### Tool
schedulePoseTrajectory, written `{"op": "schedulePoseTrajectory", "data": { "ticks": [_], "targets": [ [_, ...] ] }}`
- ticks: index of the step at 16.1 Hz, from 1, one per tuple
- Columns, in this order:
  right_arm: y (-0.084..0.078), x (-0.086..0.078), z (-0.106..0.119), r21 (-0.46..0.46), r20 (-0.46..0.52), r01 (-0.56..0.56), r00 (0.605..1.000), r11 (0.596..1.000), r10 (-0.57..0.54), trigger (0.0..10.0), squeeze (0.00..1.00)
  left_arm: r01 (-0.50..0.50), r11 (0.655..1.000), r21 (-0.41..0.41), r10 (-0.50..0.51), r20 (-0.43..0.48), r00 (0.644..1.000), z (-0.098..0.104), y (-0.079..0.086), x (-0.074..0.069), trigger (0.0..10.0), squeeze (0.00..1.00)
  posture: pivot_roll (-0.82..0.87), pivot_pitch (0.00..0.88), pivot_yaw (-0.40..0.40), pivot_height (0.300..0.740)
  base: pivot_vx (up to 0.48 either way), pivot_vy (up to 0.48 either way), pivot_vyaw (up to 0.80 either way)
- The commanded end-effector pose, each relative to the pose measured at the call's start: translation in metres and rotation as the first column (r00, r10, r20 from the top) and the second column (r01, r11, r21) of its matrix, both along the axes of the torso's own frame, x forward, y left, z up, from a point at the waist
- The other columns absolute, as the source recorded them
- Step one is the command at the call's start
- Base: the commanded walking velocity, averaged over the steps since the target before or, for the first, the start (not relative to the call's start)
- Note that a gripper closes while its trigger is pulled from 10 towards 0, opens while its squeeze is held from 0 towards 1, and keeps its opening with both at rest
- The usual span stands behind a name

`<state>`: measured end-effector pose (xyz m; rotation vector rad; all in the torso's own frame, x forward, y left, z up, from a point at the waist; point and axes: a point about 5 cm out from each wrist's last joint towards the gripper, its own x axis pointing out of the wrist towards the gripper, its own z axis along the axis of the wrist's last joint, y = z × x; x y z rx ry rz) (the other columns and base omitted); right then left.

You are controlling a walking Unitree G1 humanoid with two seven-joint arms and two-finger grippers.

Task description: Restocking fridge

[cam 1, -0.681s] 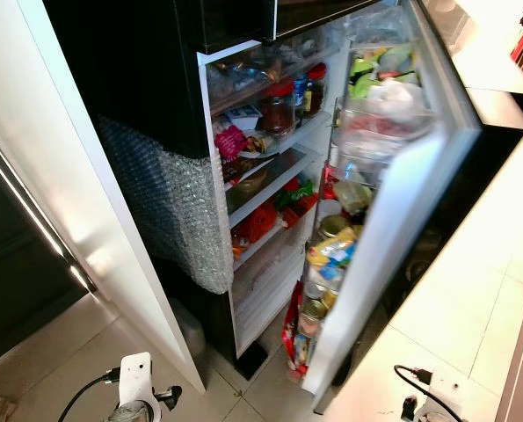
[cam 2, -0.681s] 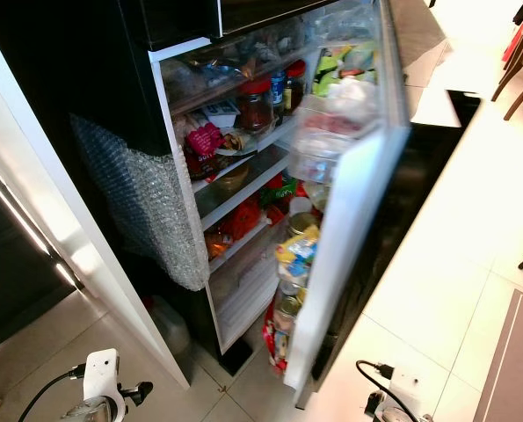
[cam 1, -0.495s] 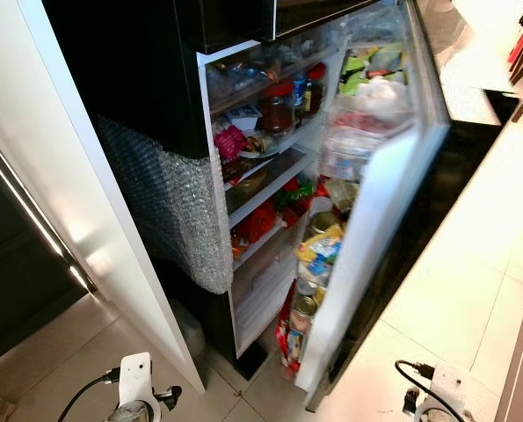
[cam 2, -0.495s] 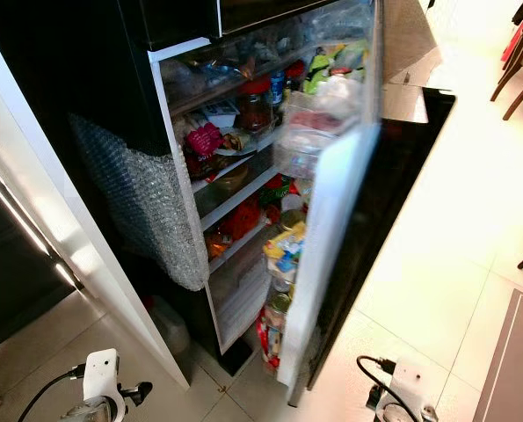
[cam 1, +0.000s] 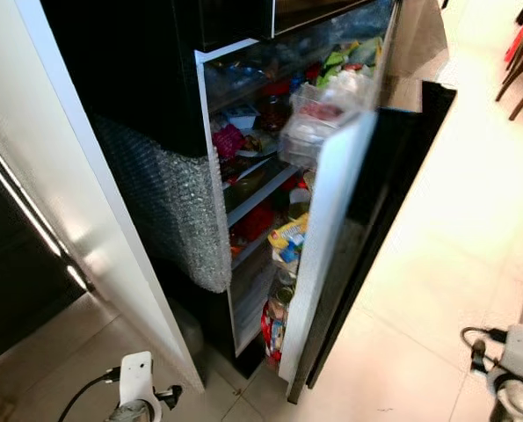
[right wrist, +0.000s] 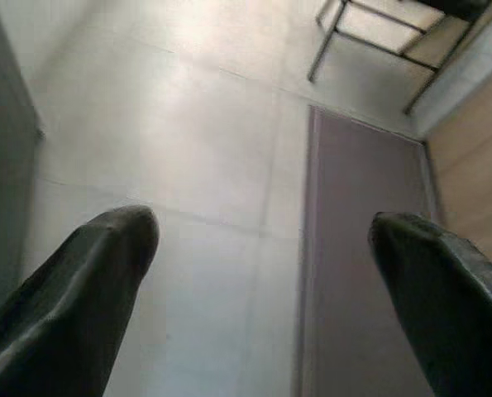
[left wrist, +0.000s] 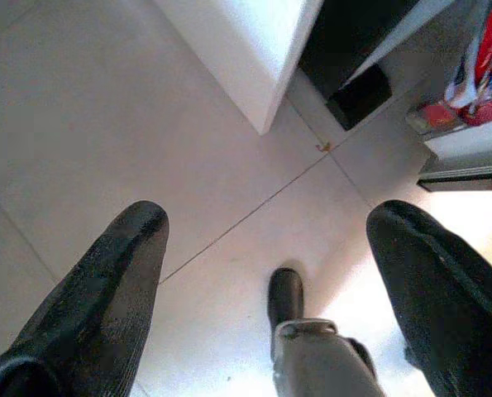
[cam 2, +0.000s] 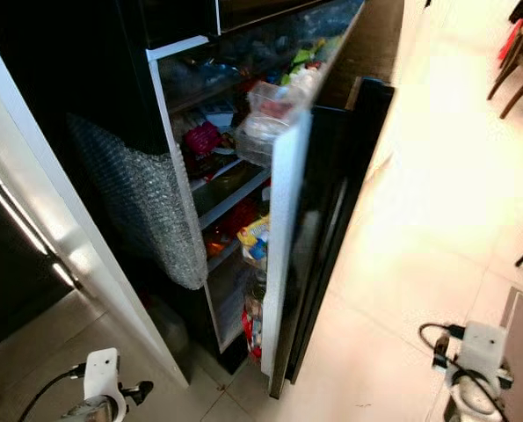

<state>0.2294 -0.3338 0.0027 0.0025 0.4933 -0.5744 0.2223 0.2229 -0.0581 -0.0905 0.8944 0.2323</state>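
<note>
Fridge: door standing part-open at a narrow angle to the cabinet, racks crammed with jars and packets, shelves behind likewise full, so restocking judged about done and closing the step in hand. Left gripper and right gripper: low beside fridge, aimed at bare floor, fingers spread wide, nothing held.

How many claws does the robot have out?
2. The left claw hangs open over the floor by the fridge; the right claw hangs open over floor beside a mat.
</note>
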Motion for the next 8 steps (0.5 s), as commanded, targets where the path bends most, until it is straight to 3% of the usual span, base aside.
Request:
{"op": "schedulePoseTrajectory", "data": {
  "ticks": [1,2,4,5,7,8],
  "targets": [
    [-0.002,0.016,0.018,0.014,0.109,-0.079,0.991,0.997,0.077,10.0,0.00,0.010,1.000,0.005,-0.010,-0.016,1.000,-0.002,0.000,-0.003,10.0,0.00,-0.03,0.000,0.026,0.740,0.000,0.000,0.00],
    [0.009,0.031,0.026,0.042,0.168,-0.226,0.962,0.973,0.216,10.0,0.00,0.012,1.000,0.007,-0.012,-0.017,1.000,-0.002,0.000,-0.004,10.0,0.00,-0.03,0.000,0.028,0.740,0.000,0.000,0.00],
    [0.032,0.049,0.036,0.040,0.191,-0.524,0.840,0.851,0.508,10.0,0.00,0.015,1.000,0.009,-0.015,-0.016,1.000,-0.002,0.000,-0.004,10.0,0.00,-0.03,0.000,0.031,0.740,0.000,0.000,0.00],
    [0.041,0.053,0.040,0.058,0.205,-0.648,0.752,0.759,0.626,10.0,0.00,0.018,1.000,0.011,-0.018,-0.016,1.000,-0.002,0.001,-0.004,10.0,0.00,-0.03,0.000,0.031,0.740,0.000,0.000,0.00],
    [0.048,0.055,0.047,0.063,0.196,-0.785,0.615,0.616,0.764,10.0,0.00,0.017,1.000,0.012,-0.017,-0.017,1.000,-0.002,0.001,-0.004,10.0,0.00,-0.03,0.000,0.031,0.740,0.000,0.000,0.00],
    [0.050,0.055,0.049,0.057,0.137,-0.841,0.541,0.539,0.830,10.0,0.00,0.016,1.000,0.012,-0.016,-0.017,1.000,-0.002,0.001,-0.004,10.0,0.00,-0.03,0.000,0.030,0.740,0.000,0.000,0.00]
  ]
}}
